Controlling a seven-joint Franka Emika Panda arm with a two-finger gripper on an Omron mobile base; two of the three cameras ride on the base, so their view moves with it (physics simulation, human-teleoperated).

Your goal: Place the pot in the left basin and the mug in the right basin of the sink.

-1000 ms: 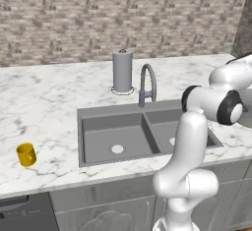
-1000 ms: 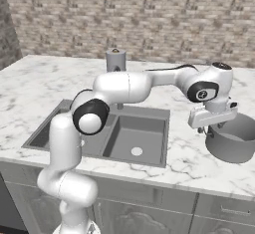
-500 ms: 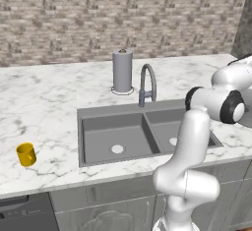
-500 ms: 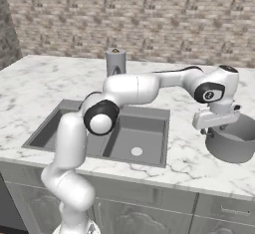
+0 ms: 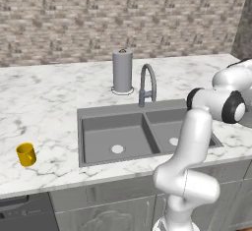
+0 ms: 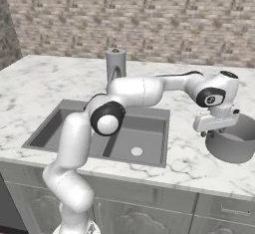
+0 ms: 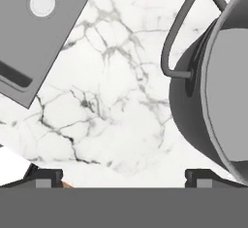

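Pot [image 6: 233,146] sits on counter right of sink [image 6: 149,123] — gripper [image 6: 217,129] at its near rim, jaws spread wide, holding nothing. Prob. heavy, stiff, slick metal; grab rim or side handle [image 7: 181,33].

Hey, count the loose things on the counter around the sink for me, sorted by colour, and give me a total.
Grey: 2, the pot and the paper-towel roll
Yellow: 1, the mug
Total: 3
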